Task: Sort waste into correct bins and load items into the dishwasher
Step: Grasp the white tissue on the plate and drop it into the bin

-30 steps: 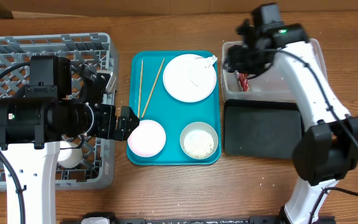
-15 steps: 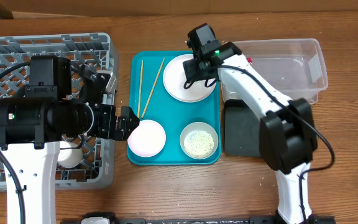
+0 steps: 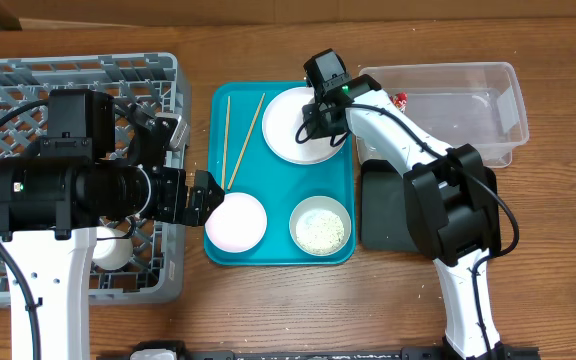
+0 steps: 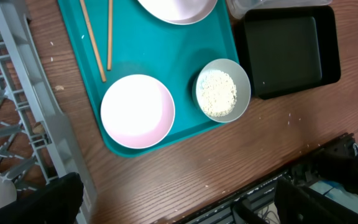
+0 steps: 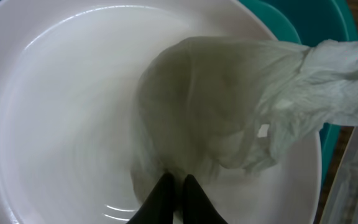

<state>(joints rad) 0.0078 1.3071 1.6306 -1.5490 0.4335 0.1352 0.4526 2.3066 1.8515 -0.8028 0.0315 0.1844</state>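
Observation:
A crumpled white napkin point(image 5: 229, 106) lies on the pale round plate point(image 5: 61, 106) at the back of the teal tray. My right gripper point(image 5: 174, 182) is down on the plate point(image 3: 286, 125), its tips shut together on the napkin's lower edge. My left gripper point(image 4: 179, 205) stands wide open and empty, hovering just left of the pink bowl point(image 3: 235, 222). A grey-green bowl point(image 3: 320, 226) holds rice grains. Two chopsticks point(image 3: 230, 140) lie on the tray's left side. The red wrapper point(image 3: 400, 100) is in the clear tub point(image 3: 468, 85).
The teal tray point(image 3: 278, 253) sits mid-table. The black tray point(image 3: 408, 210) lies in front of the clear tub. The grey dish rack point(image 3: 28, 80) fills the left side, with a white cup point(image 3: 113, 250) in its near corner.
My right arm swung left from the clear tub to the plate, and its jaws closed on the napkin. The left arm has not moved.

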